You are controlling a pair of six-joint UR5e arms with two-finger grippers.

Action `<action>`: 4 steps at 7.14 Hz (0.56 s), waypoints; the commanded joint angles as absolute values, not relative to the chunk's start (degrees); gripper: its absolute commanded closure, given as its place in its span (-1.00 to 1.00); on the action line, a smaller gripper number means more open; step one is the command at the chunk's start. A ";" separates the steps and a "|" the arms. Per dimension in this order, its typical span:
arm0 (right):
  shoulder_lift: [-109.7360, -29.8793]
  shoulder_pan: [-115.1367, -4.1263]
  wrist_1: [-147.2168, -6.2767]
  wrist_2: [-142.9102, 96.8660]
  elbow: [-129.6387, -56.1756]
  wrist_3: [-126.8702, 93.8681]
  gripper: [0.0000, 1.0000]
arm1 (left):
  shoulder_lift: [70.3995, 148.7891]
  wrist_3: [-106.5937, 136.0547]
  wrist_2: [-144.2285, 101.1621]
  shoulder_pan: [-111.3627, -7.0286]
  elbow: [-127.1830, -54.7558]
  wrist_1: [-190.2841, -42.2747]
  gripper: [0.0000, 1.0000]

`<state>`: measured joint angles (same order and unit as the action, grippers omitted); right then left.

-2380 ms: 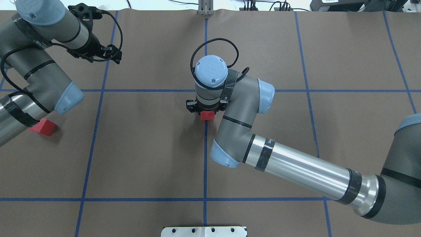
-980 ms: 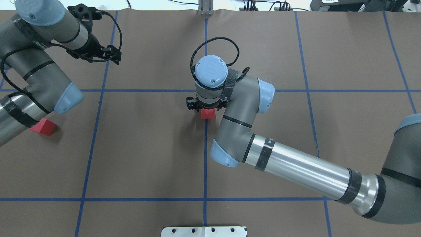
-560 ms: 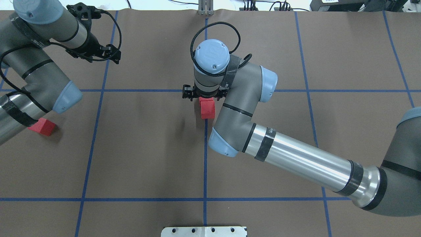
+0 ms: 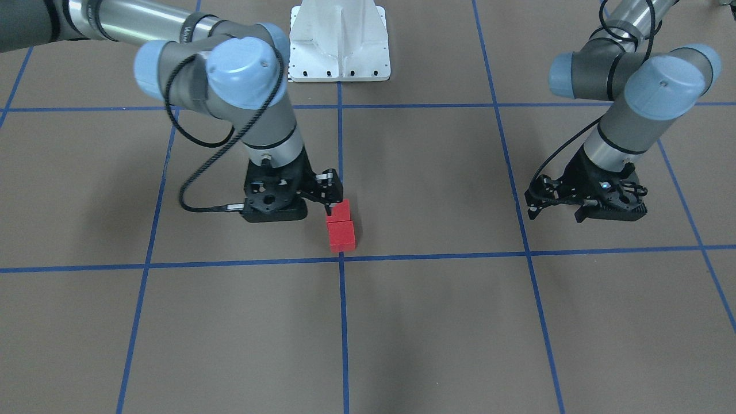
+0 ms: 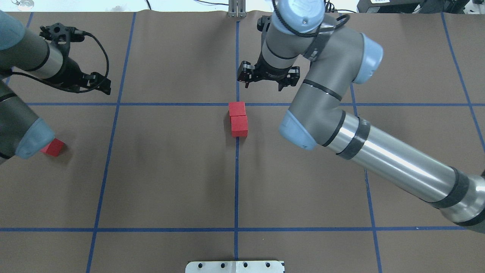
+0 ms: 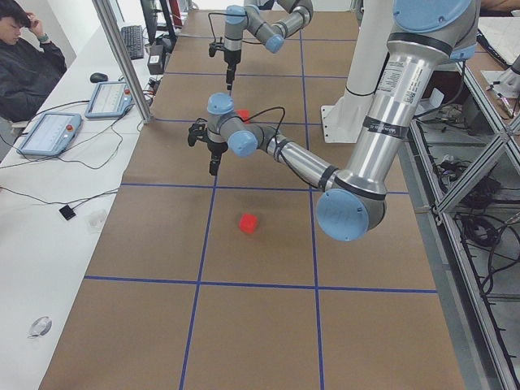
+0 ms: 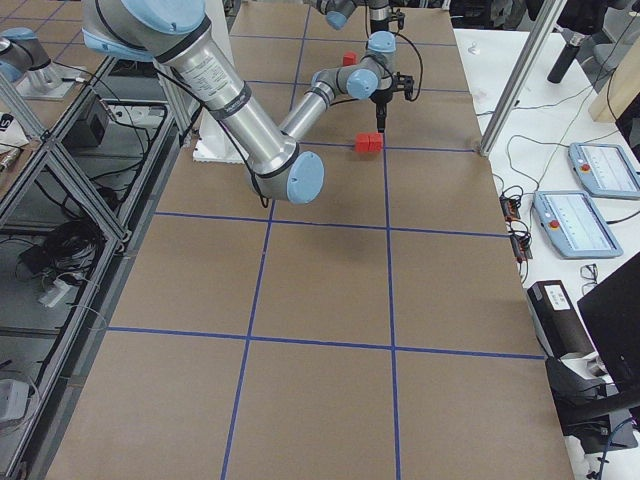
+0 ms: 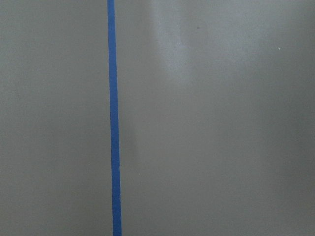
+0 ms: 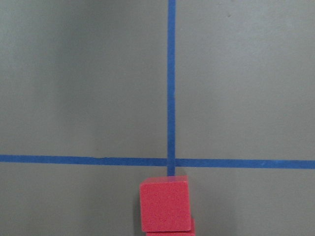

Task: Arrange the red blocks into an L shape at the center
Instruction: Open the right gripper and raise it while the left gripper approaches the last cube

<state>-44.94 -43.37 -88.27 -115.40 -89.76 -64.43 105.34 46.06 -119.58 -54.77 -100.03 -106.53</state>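
Observation:
Two red blocks [image 5: 237,109] [image 5: 239,126] lie touching in a short line on the centre tape line, just on the near side of the tape crossing. They also show in the front view [image 4: 341,230] and the right wrist view [image 9: 165,204]. The third red block [image 5: 53,147] lies alone at the left, partly under my left arm's elbow. My right gripper [image 5: 263,86] is open and empty, raised beyond the pair. My left gripper [image 5: 99,84] hangs open and empty over bare table at the far left.
Brown paper with blue tape grid lines [image 5: 236,189] covers the table. A white base plate [image 5: 235,266] sits at the near edge. My right arm's long forearm [image 5: 394,167] stretches across the right half. An operator [image 6: 28,61] sits beyond the table's far side.
My right gripper let go of the red block beside the other one, then rose and drew back toward the far side. My left arm swung further left.

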 commanded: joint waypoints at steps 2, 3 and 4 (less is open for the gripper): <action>-53.16 -48.69 -88.77 -119.71 -93.87 -59.42 -0.98 | 87.41 42.10 -119.70 -54.84 -104.17 -121.63 -1.00; -54.04 -48.69 -88.77 -119.71 -94.04 -59.33 -0.98 | 83.54 41.40 -119.88 -54.84 -103.19 -126.69 -1.00; -54.75 -48.69 -88.60 -119.53 -93.96 -58.89 -0.98 | 83.32 39.48 -119.80 -54.76 -101.79 -127.00 -1.00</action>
<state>-53.57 -48.58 -88.76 -119.60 -93.90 -59.46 85.70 41.27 -119.77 -54.83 -103.32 -123.69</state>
